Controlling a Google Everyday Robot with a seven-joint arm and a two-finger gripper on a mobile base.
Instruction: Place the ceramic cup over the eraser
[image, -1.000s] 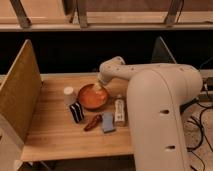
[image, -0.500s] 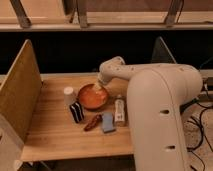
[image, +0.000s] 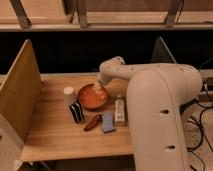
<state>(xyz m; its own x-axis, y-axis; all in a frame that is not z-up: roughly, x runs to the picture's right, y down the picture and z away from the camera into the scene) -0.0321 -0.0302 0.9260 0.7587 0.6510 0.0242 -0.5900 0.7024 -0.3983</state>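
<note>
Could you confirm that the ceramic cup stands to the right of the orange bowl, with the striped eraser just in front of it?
Not quite: the camera view shows the ceramic cup to the left of the orange bowl, not the right. The eraser is just in front of it; the end effector is above the bowl.

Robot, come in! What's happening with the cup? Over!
Gripper above orange bowl. Ceramic cup on table, beside eraser, not over it. Bowl sits right next to cup.
</note>
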